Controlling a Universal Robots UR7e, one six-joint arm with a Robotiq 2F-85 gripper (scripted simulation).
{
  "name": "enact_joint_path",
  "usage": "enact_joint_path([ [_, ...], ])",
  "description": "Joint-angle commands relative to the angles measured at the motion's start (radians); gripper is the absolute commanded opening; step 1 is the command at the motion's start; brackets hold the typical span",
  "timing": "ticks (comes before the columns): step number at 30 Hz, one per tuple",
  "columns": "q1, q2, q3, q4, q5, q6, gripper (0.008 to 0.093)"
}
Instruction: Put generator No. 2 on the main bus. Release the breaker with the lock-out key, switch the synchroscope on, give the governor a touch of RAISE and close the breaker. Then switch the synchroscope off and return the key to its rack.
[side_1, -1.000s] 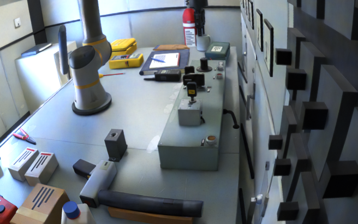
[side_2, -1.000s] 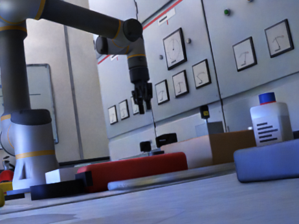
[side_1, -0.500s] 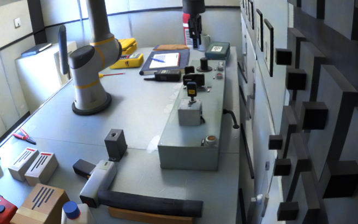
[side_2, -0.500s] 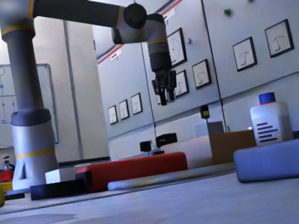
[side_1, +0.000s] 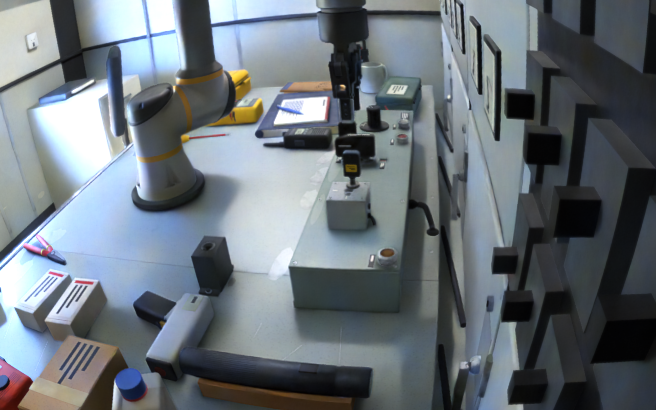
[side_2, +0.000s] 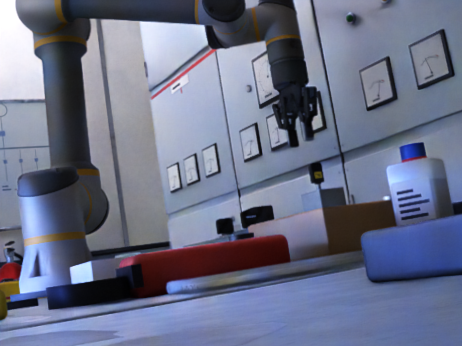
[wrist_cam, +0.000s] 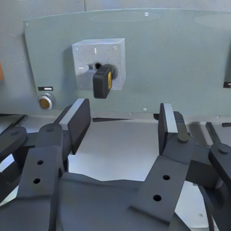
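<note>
The lock-out key (side_1: 351, 167) (wrist_cam: 102, 82) (side_2: 315, 173), black with a yellow tag, stands in the grey lock box (side_1: 348, 205) (wrist_cam: 99, 63) on the grey-green control panel (side_1: 359, 200). Farther along the panel sit a black switch housing (side_1: 355, 144), a black round knob (side_1: 374, 119) and two small push buttons (side_1: 402, 131). An amber lamp (side_1: 386, 255) (wrist_cam: 45, 103) sits at the panel's near end. The empty key rack (side_1: 211, 264), a black block with a hole, stands on the desk left of the panel. My gripper (side_1: 346, 102) (side_2: 297, 131) (wrist_cam: 122, 125) hangs above the panel's far end. It is open and holds nothing.
Behind the panel are a white mug (side_1: 373, 76), a green box (side_1: 399, 93), a clipboard (side_1: 302, 111) and a handheld radio (side_1: 302, 138). The switchgear wall with meters (side_2: 379, 82) runs along the right. Boxes (side_1: 60, 304), a bottle (side_1: 133, 390) and a torch-like tool (side_1: 210, 345) crowd the near desk.
</note>
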Motion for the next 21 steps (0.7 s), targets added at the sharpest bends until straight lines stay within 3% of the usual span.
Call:
enact_joint_path([
  [1, -0.006, 0.003, -0.005, 0.0, 0.0, -0.008, 0.058],
  [12, -0.045, 0.025, -0.027, 0.001, 0.0, -0.047, 0.058],
  [17, -0.046, 0.025, -0.028, 0.001, 0.0, -0.048, 0.048],
  [21, -0.047, 0.025, -0.028, 0.001, 0.0, -0.048, 0.048],
])
